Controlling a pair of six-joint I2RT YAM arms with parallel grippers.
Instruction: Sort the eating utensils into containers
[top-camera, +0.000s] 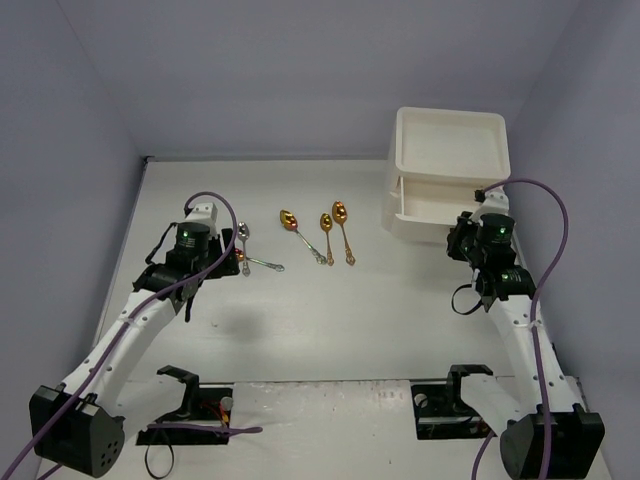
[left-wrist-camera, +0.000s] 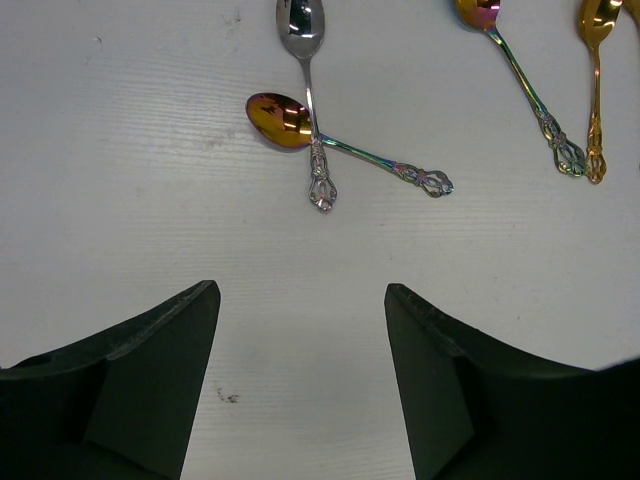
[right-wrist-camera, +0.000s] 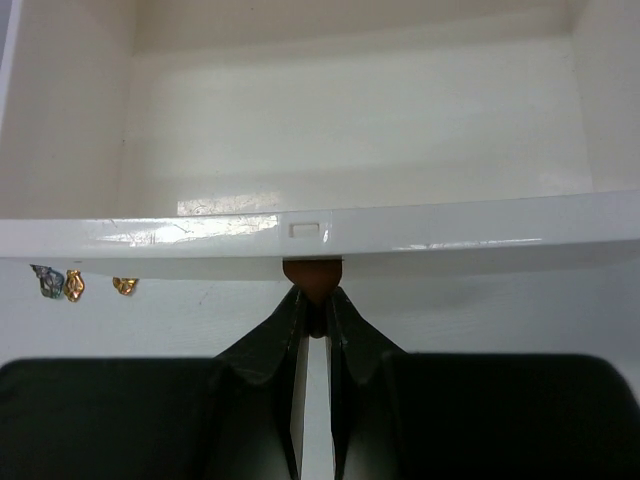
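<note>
A silver spoon (left-wrist-camera: 305, 60) lies across a gold-bowled spoon with a rainbow handle (left-wrist-camera: 285, 120) on the table. My left gripper (left-wrist-camera: 300, 292) is open and empty just short of them; in the top view it (top-camera: 230, 262) hovers by this pair (top-camera: 250, 255). Three more gold spoons (top-camera: 326, 232) lie in the middle. The cream-white cabinet (top-camera: 450, 150) stands at the back right with one drawer (right-wrist-camera: 350, 120) pulled out and empty. My right gripper (right-wrist-camera: 315, 300) is shut on that drawer's brown handle (right-wrist-camera: 313, 277).
The cabinet's top is a shallow tray (top-camera: 450, 140). Walls close the table at the back and both sides. Handle ends of the middle spoons (right-wrist-camera: 60, 283) show below the drawer's front edge at the left of the right wrist view. Purple cables trail over both arms.
</note>
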